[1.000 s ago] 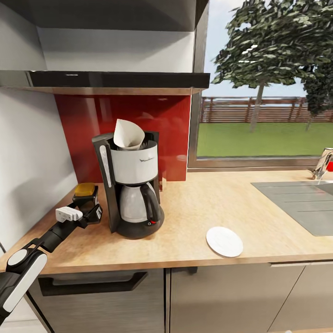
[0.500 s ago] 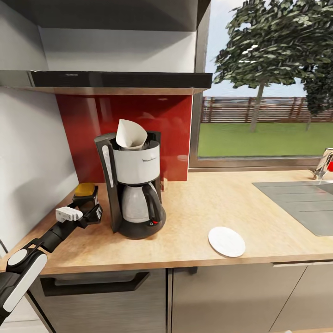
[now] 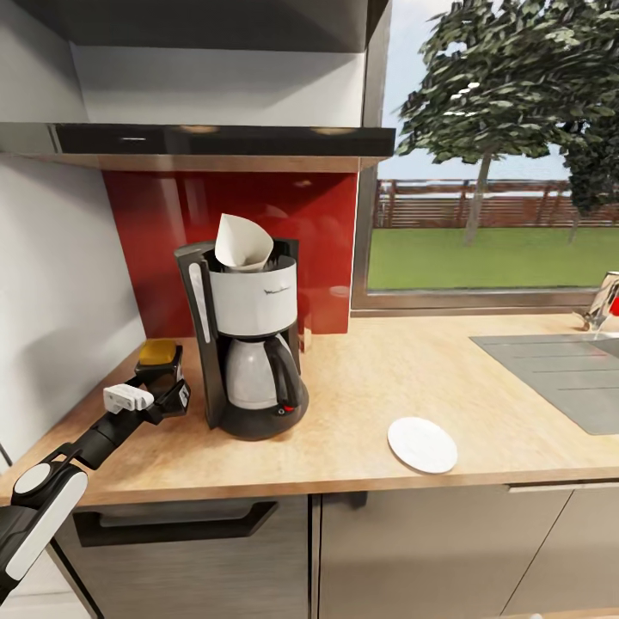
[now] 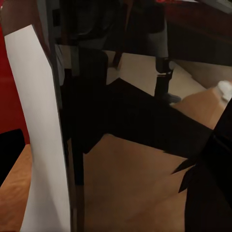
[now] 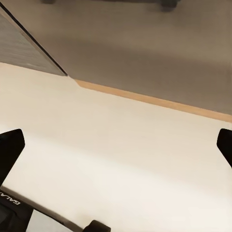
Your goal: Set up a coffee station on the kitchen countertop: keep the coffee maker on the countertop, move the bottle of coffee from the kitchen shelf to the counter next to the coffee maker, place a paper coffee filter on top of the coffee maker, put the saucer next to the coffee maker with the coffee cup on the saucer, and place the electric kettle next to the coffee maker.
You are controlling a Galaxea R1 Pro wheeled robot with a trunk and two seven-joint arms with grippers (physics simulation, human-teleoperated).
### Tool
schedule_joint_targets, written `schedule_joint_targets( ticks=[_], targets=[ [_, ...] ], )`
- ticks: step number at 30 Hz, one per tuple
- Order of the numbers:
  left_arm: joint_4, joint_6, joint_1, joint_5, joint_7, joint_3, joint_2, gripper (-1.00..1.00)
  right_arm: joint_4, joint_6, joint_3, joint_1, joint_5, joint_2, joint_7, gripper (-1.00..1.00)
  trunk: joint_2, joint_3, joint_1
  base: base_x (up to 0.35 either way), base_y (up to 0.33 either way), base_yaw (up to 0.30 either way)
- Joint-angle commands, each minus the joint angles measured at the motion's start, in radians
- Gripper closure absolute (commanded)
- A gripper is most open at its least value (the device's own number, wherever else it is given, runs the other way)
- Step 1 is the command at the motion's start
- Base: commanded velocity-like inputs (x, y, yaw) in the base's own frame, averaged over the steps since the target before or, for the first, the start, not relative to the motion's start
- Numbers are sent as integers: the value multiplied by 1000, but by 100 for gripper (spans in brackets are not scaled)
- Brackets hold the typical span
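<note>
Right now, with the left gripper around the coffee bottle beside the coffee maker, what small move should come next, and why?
Probably keep the left gripper shut and lower the bottle to the countertop. The bottle of coffee seems to be still held above the kitchen countertop, close beside the coffee maker, so that step doesn't look done yet. The paper coffee filter already sits on top, and the saucer still waits without a cup.

Your left wrist camera sits very close to the held coffee bottle (image 4: 121,121), whose dark body spreads across the middle of the picture in glossy black shapes. A white strip (image 4: 41,140) of it runs down one edge, slightly tilted. The wood-grain countertop (image 4: 130,188) shows under and beyond the bottle. A patch of red backsplash (image 4: 10,101) lies beside the white strip. The saucer (image 4: 225,90) shows as a small pale shape far off.
</note>
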Motion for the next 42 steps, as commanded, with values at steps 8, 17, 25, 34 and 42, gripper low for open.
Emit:
schedule_joint_targets(
  ticks=[8, 17, 25, 34, 42],
  targets=[
    [1, -2, -1, 8, -2, -2, 1, 100, 0, -6, 8, -2, -10, -1, 1, -100, -36, -17, 19, 0, 0, 0],
    [1, -2, -1, 8, -1, -2, 1, 100, 0, -6, 8, -2, -10, -2, 1, -100, -64, -29, 34, 0, 0, 0],
    [1, -2, -1, 9, -2, -2, 1, 100, 0, -6, 8, -2, -10, -2, 1, -100, -92, -42, 50, 0, 0, 0],
    [1, -2, -1, 8, -1, -2, 1, 100, 0, -6, 8, -2, -10, -2, 1, -100, -127, -57, 69, 0, 0, 0],
    [1, -2, -1, 9, -1, -2, 1, 100, 0, -6, 8, -2, -10, -2, 1, -100, -141, -64, 77, 0, 0, 0]
  ],
)
